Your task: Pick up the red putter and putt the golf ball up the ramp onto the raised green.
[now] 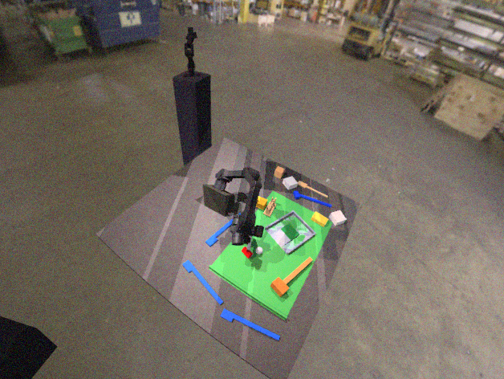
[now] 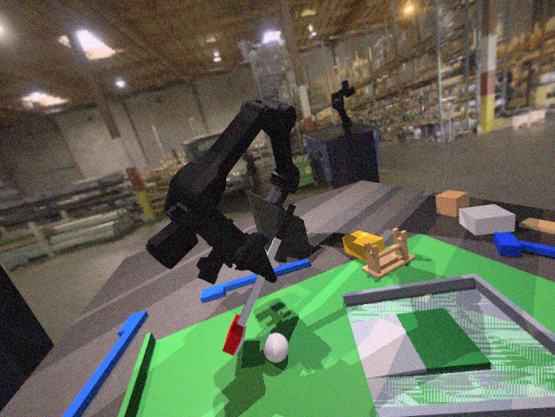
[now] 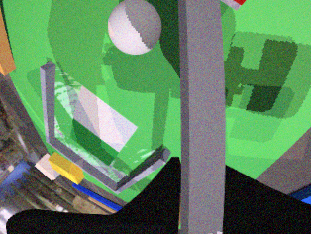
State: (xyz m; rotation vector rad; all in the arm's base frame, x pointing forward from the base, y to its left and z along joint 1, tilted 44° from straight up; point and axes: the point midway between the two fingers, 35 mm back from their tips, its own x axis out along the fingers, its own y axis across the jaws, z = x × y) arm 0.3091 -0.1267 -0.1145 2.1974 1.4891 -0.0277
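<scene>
My gripper [image 1: 249,242] [image 2: 268,270] is shut on the grey shaft of the red putter. The putter's red head [image 1: 246,252] [image 2: 233,335] hangs low over the green mat [image 1: 244,275] [image 2: 179,372], a small gap from the white golf ball [image 1: 259,250] [image 2: 276,347] [image 3: 135,26], on its side away from the ramp. The ball sits on the mat. The pale ramp [image 2: 388,347] [image 3: 109,119] rises to the dark raised green [image 1: 290,228] [image 2: 442,338] inside a grey frame [image 1: 301,242] [image 2: 413,289]. In the wrist view the shaft [image 3: 203,99] crosses the picture and most of the head is out of frame.
A wooden rack [image 1: 270,206] [image 2: 388,261] and a yellow block [image 1: 261,202] [image 2: 363,244] stand behind the frame. An orange mallet [image 1: 281,286] lies on the mat. Blue clubs [image 1: 203,283] [image 1: 252,325] [image 2: 255,280] lie beside the mat.
</scene>
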